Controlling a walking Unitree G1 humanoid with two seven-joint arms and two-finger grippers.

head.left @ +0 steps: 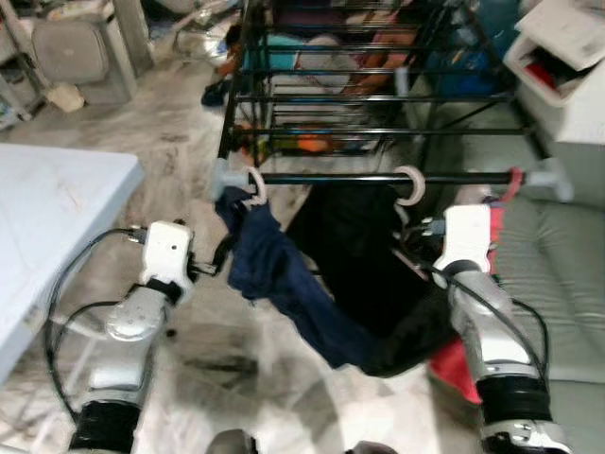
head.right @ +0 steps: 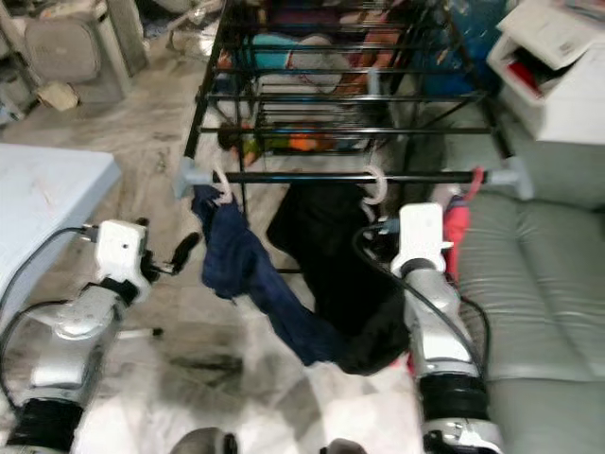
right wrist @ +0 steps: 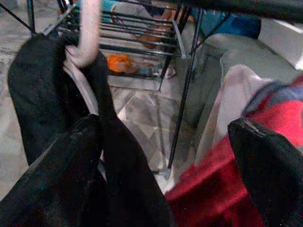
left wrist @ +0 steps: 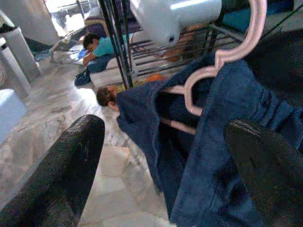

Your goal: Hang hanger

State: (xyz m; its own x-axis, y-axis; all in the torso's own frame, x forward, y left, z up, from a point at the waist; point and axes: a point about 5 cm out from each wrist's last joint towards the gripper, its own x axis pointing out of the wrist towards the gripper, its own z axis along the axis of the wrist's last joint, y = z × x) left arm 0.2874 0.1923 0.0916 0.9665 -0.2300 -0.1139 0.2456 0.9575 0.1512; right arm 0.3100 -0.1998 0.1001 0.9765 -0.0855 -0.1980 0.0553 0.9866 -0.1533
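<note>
- A black drying rack is being faced, its front rail running across the head views, with a grey sofa to the right and a pale desk to the left.
- Three loaded hangers are being carried by that rail: a black garment in the middle on a white hook, a navy garment at the left end, a red garment at the right end.
- The task's thing, the pink hanger, is being seen hooked over the rail's left end beside the grey end cap, the navy cloth draped over it.
- The left gripper is being held just beside the navy cloth, fingers spread wide and pinching nothing.
- The right gripper is being held between black and red cloth, likewise spread and empty.
- By the look of it, the hanging is nearly done, or done.
- Risk: the pink hook is sitting close to the rail's end, so it could be dragged off by a finger snagging the navy cloth on withdrawal.
- Risk: the black cloth is lying against a right finger, so it could be tugged off its hook.
- The left wrist view is giving the hook's seat on the rail up close, and a person lying on the floor beyond the rack.
- The head views are giving the whole rail and the hangers' spacing.
</note>
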